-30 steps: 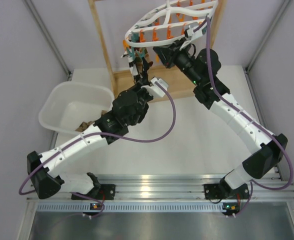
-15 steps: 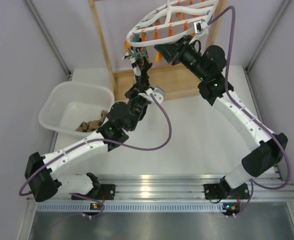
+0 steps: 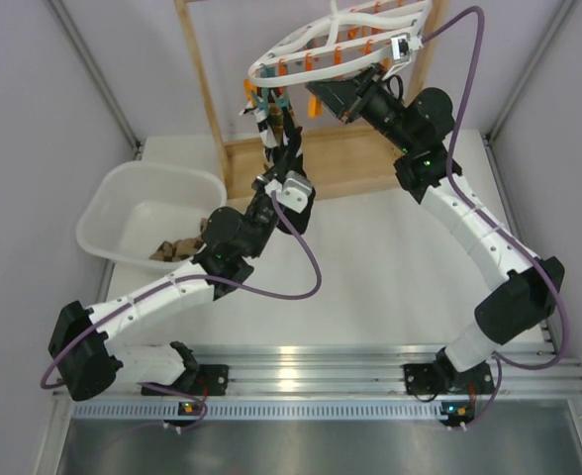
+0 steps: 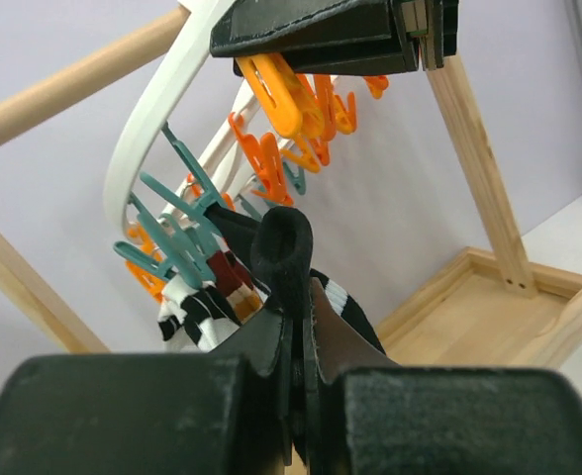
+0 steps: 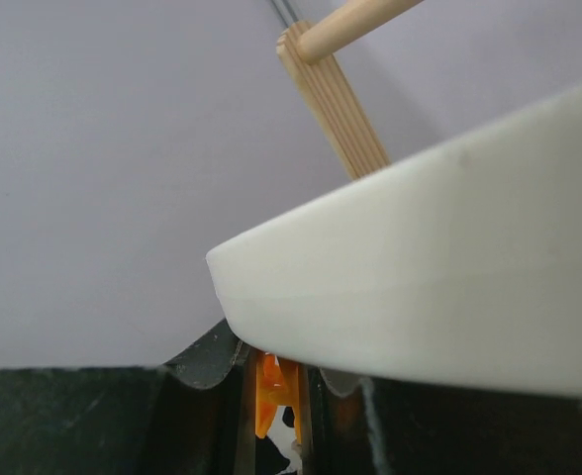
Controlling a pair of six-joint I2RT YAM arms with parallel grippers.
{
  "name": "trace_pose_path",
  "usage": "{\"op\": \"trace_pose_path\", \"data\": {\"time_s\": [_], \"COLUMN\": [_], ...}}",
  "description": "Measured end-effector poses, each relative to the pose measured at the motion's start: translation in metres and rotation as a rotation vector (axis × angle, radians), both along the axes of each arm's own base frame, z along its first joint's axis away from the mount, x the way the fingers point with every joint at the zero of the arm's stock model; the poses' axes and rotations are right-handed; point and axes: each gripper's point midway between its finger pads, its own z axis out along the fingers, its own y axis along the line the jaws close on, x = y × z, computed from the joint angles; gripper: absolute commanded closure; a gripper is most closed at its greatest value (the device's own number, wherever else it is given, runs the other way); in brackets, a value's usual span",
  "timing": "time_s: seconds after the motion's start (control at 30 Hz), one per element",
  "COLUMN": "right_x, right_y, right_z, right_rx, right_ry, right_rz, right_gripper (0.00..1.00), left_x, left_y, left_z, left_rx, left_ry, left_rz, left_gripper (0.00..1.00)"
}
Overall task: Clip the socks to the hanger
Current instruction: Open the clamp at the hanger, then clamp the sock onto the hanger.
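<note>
The white lattice hanger [image 3: 311, 40] hangs from the wooden stand, with orange pegs [image 4: 271, 158] and teal pegs [image 4: 177, 233] under its rim [image 4: 147, 139]. My left gripper [image 3: 285, 134] is shut on a black sock [image 4: 283, 247] with white cuff bands, held up just below the pegs. A patterned sock [image 4: 197, 317] hangs clipped at the hanger's left end. My right gripper [image 3: 323, 97] is under the rim [image 5: 439, 267], shut on an orange peg [image 5: 271, 396]. It shows at the top of the left wrist view [image 4: 321, 40], just above the sock.
A white tub [image 3: 108, 213] stands at the left with several socks [image 3: 177, 247] inside. The wooden stand's post [image 3: 202, 89] and base tray [image 3: 345, 168] lie behind my grippers. Grey walls close in both sides.
My left arm has drawn back a little and tilted its gripper up, keeping the black sock just under the pegs. My right gripper has lifted a little with the hanger's rim.
</note>
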Motion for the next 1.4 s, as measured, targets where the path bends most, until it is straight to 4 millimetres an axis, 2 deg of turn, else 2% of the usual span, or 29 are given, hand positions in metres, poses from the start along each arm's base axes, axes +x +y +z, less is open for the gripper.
{"op": "trace_pose_path", "data": {"time_s": [0.2, 0.6, 0.8, 1.17, 1.4], "right_x": [-0.002, -0.003, -0.003, -0.005, -0.005], "right_y": [-0.001, -0.005, -0.006, -0.008, -0.009], "right_z": [0.006, 0.002, 0.001, 0.003, 0.002], "right_rx": [0.022, 0.037, 0.039, 0.047, 0.041], "right_ry": [-0.023, -0.039, -0.047, -0.048, -0.052], "right_rz": [0.031, 0.056, 0.067, 0.082, 0.087], "right_gripper": [1.00, 1.00, 1.00, 1.00, 1.00], "left_x": [-0.002, -0.019, -0.010, 0.008, 0.024], "left_y": [-0.002, -0.031, -0.040, -0.041, -0.035], "left_z": [0.003, 0.021, 0.033, 0.009, 0.013], "left_rx": [-0.061, -0.133, -0.172, -0.136, -0.142], "left_ry": [0.037, 0.089, 0.136, 0.217, 0.215], "left_rz": [-0.092, -0.303, -0.326, -0.291, -0.254], "left_gripper": [1.00, 1.00, 1.00, 1.00, 1.00]}}
